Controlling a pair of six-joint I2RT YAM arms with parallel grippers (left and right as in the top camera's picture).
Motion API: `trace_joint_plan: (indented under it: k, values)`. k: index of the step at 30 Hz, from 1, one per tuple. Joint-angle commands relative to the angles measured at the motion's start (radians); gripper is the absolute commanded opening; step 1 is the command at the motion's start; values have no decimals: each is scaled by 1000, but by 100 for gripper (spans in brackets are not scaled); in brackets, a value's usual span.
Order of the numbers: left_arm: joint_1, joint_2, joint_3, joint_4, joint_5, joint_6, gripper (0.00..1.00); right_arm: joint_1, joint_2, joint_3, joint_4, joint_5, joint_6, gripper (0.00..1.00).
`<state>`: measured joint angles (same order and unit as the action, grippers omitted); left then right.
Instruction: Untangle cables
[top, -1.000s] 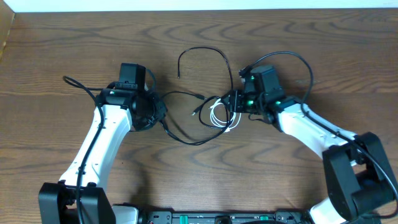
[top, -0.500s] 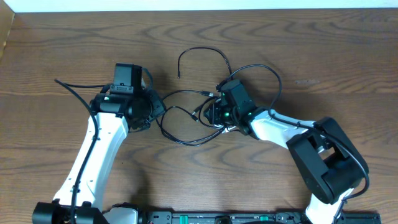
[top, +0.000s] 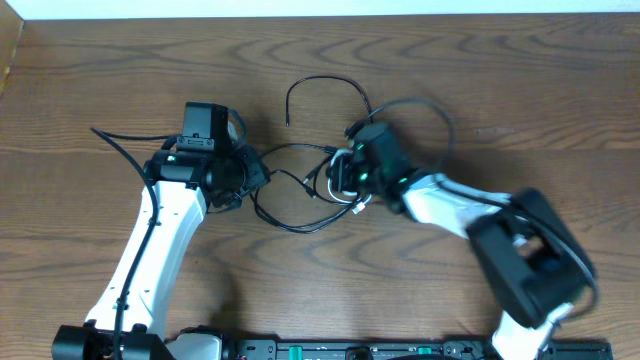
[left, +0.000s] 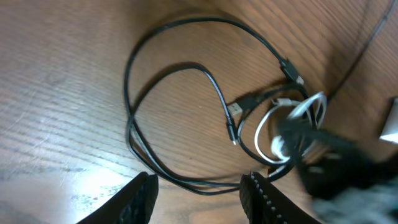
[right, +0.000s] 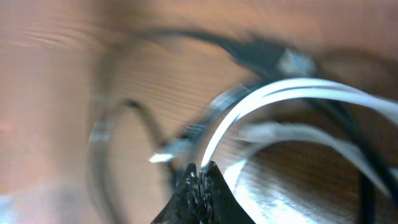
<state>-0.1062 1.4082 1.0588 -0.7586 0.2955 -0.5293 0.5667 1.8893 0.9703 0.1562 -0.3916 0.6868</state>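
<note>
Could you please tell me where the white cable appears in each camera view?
Overhead: white cable at centre, beside the right claw.
Left wrist: loop right of centre.
Right wrist: arc from claw tips to right edge.
Shared landmark: the black cable.

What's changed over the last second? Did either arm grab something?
The right tool swung leftward onto the white cable and now pinches it; the white loop has shifted slightly left. The left tool rose a little and opened wider. The black cable kept its top loop in place.
</note>
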Motion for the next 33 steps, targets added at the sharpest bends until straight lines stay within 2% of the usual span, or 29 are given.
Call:
trace_joint_plan:
  k: [1,7,11,14,17,18,19,20,25,28,31,32,33]
  values:
    - [4,-6,6,-2,93,92,47,-116,-218,27,20,-293,-14,1]
    - [3,-6,6,48,335,178,47,-250,-383,27,13,-499,-9,1]
    - [-21,-6,6,111,421,178,47,-257,-400,27,-15,-516,2,1]
    - [-56,-6,6,164,430,178,48,-257,-400,27,-40,-473,15,1]
    - [-78,-6,6,196,423,177,49,-256,-399,27,-156,-265,-12,1]
    - [-81,-6,6,200,414,177,48,-255,-398,27,-197,-187,-31,8]
    - [-83,-5,6,200,390,177,49,-251,-389,26,-254,-56,-46,22]
    - [-82,-5,6,196,358,177,49,-243,-364,26,-273,24,-67,31]
    - [-76,-5,6,186,183,82,49,-220,-210,40,-178,18,-100,41]
    - [-72,-5,6,192,139,60,49,-202,-96,170,-253,16,-210,46]
    - [-72,-5,5,190,137,60,49,-186,26,434,-462,31,-327,51]
    - [-72,-5,5,185,137,60,49,-180,99,592,-567,65,-368,51]
    - [-72,-5,6,183,137,60,49,-178,138,671,-609,80,-382,50]
